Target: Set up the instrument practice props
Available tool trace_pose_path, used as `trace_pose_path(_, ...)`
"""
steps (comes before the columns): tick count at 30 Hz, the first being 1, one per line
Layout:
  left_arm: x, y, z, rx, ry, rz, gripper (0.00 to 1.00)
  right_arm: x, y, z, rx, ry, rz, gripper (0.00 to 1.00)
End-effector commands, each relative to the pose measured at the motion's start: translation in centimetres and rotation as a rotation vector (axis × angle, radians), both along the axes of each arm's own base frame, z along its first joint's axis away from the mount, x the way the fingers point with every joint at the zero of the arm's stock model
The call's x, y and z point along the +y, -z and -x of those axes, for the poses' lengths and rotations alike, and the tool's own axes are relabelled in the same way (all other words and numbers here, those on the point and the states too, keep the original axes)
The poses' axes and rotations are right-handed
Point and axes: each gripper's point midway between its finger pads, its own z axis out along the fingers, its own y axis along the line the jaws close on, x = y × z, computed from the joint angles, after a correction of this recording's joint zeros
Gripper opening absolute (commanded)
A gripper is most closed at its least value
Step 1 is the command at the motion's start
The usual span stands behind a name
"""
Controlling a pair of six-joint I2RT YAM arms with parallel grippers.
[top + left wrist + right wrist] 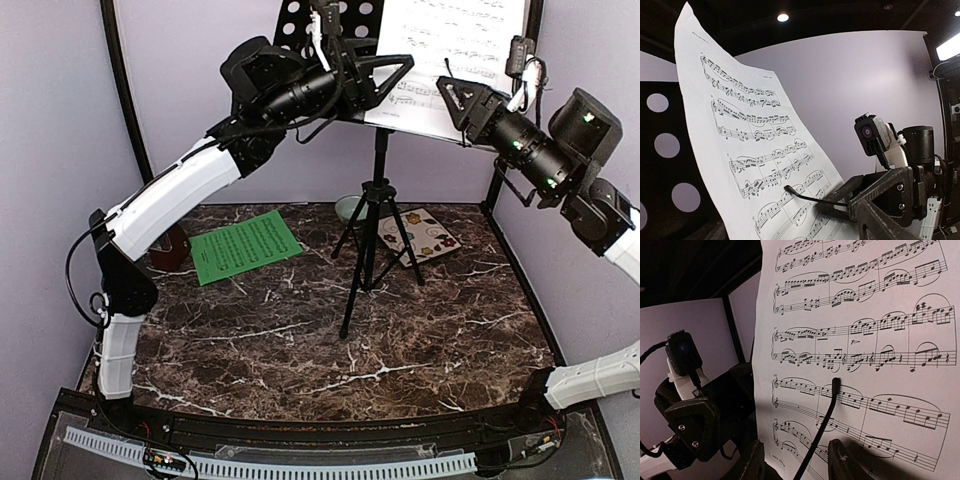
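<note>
Right gripper (795,462) fingers are filling the bottom of the right wrist view. They are standing apart with nothing clamped between them, and only the stand's thin black page-holder arm is crossing the gap. White sheet of printed music (865,340) is leaning directly ahead of them on the desk of the black tripod music stand (375,200).

Left gripper (390,78) is hovering at the stand's desk, just beside the white sheet's left edge. Its jaws are apart.

Green sheet (245,247) is lying flat on the marble-pattern table (300,350), left of the stand's legs. Pyramid metronome (172,252) is standing further left of the stand, partly hidden by the left arm. Pale green bowl (348,207) and patterned tile (420,235) are sitting behind and to the right of the stand's legs.

Handling judgement: the green sheet is looking thin, light and floppy, and is probably sliding easily on the polished top. Pinching a free corner or edge and lifting gently is looking like the best way to avoid creasing it. The stand is looking top-heavy on slim legs, so pressing on its desk is risking a tip.
</note>
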Motion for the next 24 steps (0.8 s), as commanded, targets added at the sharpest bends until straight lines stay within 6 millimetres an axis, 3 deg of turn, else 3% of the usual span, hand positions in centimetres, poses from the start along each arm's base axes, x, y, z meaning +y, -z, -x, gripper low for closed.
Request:
trace_pose_path(1, 3.7, -3.7, 1.6, -0.048, -0.046, 0.048, 0.84, -1.4, -1.9, 1.3, -0.047, -0.002, -0.046, 0.49)
trace_pose_path(7, 5.4, -2.6, 1.2, -0.028, -0.074, 0.027, 0.91, -1.9, -2.4, 2.2, -0.087, -0.005, -0.009, 0.72)
trace_pose_path(14, 7.8, -1.7, 2.1, -0.035, -0.075, -0.008, 0.95, -1.8, -2.8, 3.4, -0.131, -0.034, 0.053, 0.87)
trace_pose_path(19, 11.0, -0.7, 3.6, -0.036, -0.094, -0.008, 0.95, -1.3, -2.5, 5.0, -0.190, -0.095, 0.129, 0.89)
trace_pose_path(24, 12.8, 3.9, 4.9, -0.015, -0.088, -0.094, 0.94, 0.4, -0.6, 7.0, -0.221, -0.236, 0.193, 0.89)
